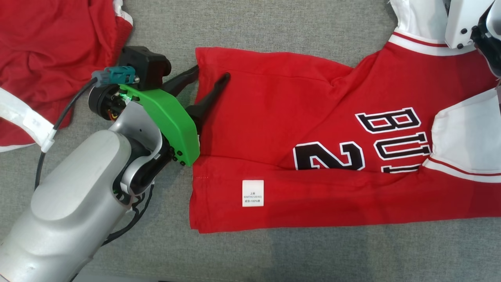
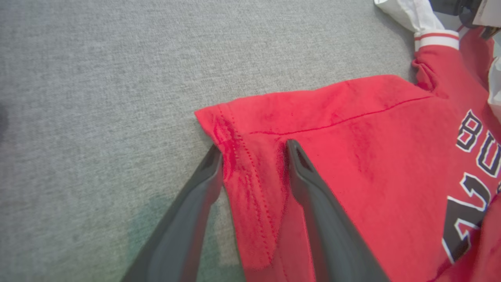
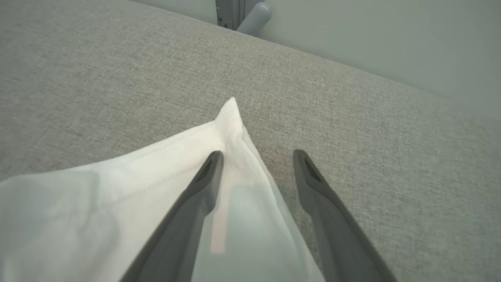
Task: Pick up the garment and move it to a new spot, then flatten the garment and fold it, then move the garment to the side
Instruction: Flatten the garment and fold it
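Two grippers, both with jaws apart and nothing held. The red jersey [image 1: 274,117] lies flat and sideways on the grey fabric surface [image 1: 274,23], hem to the left and white sleeve [image 3: 117,188] to the far right. Its near strip is already folded over, care label [image 1: 253,193] showing.

Risks, my read:
- The left gripper [image 2: 253,148] straddles the far-left hem corner [image 2: 219,117], one finger on the cloth and one just off its edge. A shallow pinch could take only the top layer, or the hem could slip out.
- The right gripper [image 3: 258,153] has one finger over the sleeve tip and the other over bare surface. That is a thin bite and easy to lose, which would skew the fold.
- A second red garment [image 1: 47,58] lies close on the far left, so the left arm's cable could drag it.

Pose: the left forearm comes in from the near left, fingers low and pointing right and far. The right gripper's fingers tilt down at the sleeve tip.
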`<state>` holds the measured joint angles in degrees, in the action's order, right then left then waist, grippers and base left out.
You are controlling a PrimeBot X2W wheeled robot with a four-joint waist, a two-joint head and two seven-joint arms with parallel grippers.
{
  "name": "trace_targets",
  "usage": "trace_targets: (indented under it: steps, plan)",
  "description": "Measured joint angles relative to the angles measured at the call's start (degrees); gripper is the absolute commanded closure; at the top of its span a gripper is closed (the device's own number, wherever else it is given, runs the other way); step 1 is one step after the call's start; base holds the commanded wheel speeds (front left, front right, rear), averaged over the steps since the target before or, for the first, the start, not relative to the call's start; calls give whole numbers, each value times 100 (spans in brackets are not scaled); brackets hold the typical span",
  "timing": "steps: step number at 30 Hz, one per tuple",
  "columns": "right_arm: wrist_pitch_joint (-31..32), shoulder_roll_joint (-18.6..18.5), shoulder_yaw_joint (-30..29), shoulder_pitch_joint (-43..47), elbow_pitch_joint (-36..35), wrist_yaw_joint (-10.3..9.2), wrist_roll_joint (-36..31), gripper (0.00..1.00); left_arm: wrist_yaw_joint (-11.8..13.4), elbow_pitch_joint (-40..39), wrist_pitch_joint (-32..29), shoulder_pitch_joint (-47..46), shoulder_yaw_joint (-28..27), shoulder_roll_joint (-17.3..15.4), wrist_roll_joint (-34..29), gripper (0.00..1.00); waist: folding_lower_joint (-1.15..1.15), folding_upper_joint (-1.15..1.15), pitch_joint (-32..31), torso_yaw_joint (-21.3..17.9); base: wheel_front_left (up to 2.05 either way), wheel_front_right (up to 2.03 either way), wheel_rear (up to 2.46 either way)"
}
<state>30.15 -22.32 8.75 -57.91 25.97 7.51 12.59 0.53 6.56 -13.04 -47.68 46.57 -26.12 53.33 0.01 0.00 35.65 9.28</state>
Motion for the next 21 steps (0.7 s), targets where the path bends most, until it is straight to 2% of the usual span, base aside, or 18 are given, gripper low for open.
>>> trace_targets:
  steps: [1,10,21]
  plan:
    - [-3,2,7,0,16,0,3,100,-1,8,0,-10,4,2,-3,100,0,0,-3,-1,0,0,0]
    - [-293,65,-137,-19,143,0,38,100,51,90,143,-33,-152,-69,21,100,0,0,-72,-19,0,0,0]
    - [-790,36,-664,32,-32,0,196,100,201,125,354,68,-367,-163,131,100,0,0,-252,-66,0,0,0]
